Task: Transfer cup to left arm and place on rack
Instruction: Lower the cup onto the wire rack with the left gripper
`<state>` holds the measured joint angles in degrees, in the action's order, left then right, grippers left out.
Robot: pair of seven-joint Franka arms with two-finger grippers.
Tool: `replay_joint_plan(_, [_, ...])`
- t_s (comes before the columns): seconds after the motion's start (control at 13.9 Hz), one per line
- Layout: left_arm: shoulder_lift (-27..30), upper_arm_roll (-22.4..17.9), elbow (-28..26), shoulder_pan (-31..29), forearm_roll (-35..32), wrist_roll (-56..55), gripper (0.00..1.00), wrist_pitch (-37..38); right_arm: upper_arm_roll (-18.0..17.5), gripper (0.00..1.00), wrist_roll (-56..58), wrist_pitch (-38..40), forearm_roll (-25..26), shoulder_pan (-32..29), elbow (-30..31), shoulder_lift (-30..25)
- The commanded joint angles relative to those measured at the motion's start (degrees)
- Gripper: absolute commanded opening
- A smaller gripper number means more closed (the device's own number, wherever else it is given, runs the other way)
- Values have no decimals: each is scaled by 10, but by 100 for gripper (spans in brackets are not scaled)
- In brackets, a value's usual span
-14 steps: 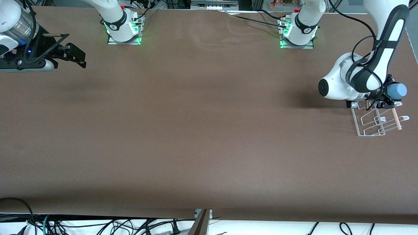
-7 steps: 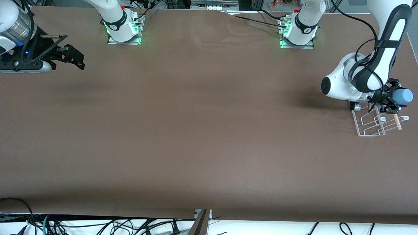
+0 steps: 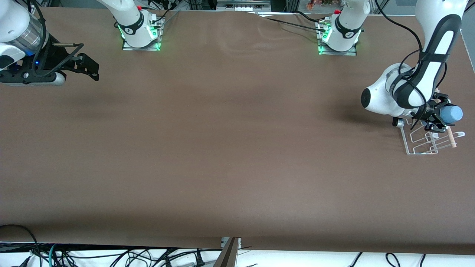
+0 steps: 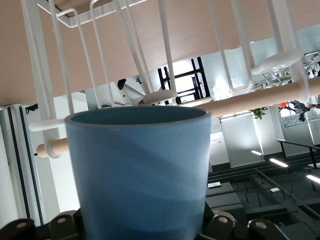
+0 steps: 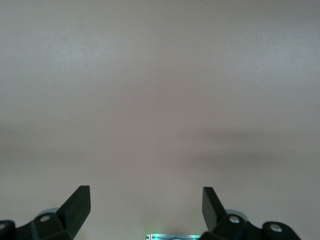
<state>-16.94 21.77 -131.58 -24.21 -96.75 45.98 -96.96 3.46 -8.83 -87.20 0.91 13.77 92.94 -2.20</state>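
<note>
left tool (image 3: 438, 118) clamped on light-blue cup (image 3: 451, 114) over white wire rack (image 3: 426, 142), right tool (image 3: 91, 69) spread wide, waiting above brown worktop (image 3: 222, 148)

One cup (image 3: 452, 114), light blue. One rack (image 3: 423, 142), white wire, with one wooden rod (image 3: 450, 137) along its side. One table (image 3: 230, 148), brown top. Two robot arms, each with one gripper: left gripper (image 3: 439, 118), right gripper (image 3: 89, 68). Two arm bases with green lights.
</note>
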Motion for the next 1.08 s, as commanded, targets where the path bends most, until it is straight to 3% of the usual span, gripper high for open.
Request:
replay_joint_plan(0.0, [-1,-8,0,-14,-32,-8,0,-31,-10,99,0,9,8,-8,-12,2])
replay_joint_plan(0.43, [-23,-19,1,-14,-60,-28,0,-36,-10,99,-3,11,8,-8,-12,2])
replay_joint_plan(0.5, [-23,-19,3,-13,-59,-28,46,-36,-10,99,-3,11,8,-8,-12,2])
replay_joint_plan(0.58, [-23,-18,11,-13,-53,-29,98,-36,-11,99,-2,11,8,-7,-12,2])
replay_joint_plan(0.86, [-15,-10,21,-7,-44,-27,100,-34,-12,99,-2,11,7,-7,-12,2])
replay_joint_plan(1.01, [-3,-7,32,-6,-4,-27,100,-34,-12,99,-2,10,7,-7,-13,2])
